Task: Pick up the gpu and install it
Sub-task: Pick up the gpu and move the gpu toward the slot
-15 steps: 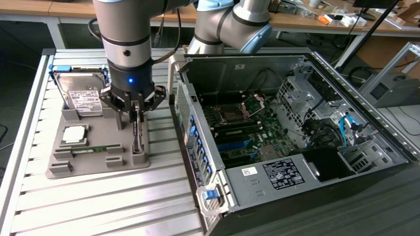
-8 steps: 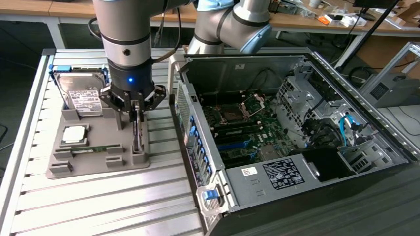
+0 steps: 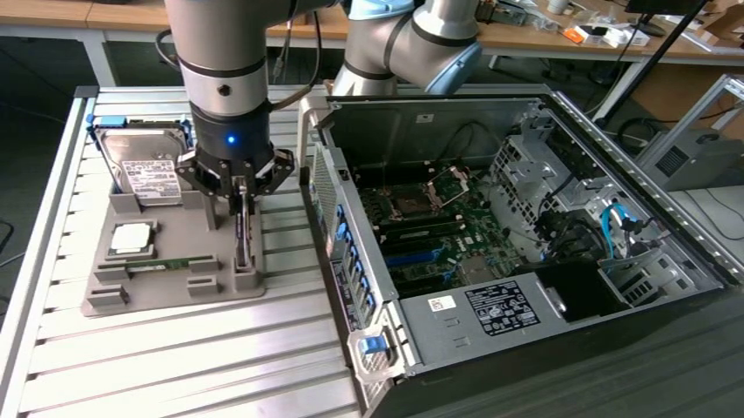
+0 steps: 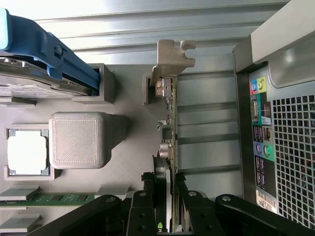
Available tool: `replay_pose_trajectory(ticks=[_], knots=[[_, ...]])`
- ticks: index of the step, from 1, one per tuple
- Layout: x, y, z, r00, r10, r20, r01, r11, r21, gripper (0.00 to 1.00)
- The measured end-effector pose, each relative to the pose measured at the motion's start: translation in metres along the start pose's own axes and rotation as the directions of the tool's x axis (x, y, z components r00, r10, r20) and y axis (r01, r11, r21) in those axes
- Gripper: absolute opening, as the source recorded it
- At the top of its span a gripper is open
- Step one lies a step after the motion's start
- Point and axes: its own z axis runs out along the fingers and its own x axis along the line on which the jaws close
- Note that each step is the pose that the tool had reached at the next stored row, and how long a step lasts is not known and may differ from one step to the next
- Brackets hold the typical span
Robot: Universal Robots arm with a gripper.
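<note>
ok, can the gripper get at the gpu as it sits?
Looks like yes. The gripper sits right over the gpu, which stands on edge in its holder slot; the drive and the case stand off to either side, nothing between.

— What's carrying everything here?
— Slatted metal table (image 3: 174,348). Two things sit directly on it.
— Which?
— Grey moulded holder tray (image 3: 163,296), exterior view's left. Open computer case (image 3: 407,131) lying on its side, just beside the tray, exterior view's right.

Lab/workshop: robot arm (image 3: 226,78), open PC case (image 3: 348,252) on alu table (image 3: 174,357), cluttered benches (image 3: 558,39) behind.
</note>
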Motion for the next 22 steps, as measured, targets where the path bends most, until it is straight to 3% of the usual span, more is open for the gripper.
replay_pose_trajectory(ticks=[7, 9, 19, 22], knots=[[0.0, 0.0001, -0.0014, 1.0, 0.0, 0.0, 0.0, 1.0, 0.0, 0.27], [0.0, 0.0003, -0.0091, 1.0, 0.0, 0.0, 0.0, 1.0, -0.0001, 0.27], [0.0, 0.0004, -0.0114, 1.0, 0.0, 0.0001, 0.0, 1.0, -0.0001, 0.27], [0.0, 0.0006, -0.0174, 1.0, 0.0, 0.0, 0.0, 1.0, -0.0001, 0.27]])
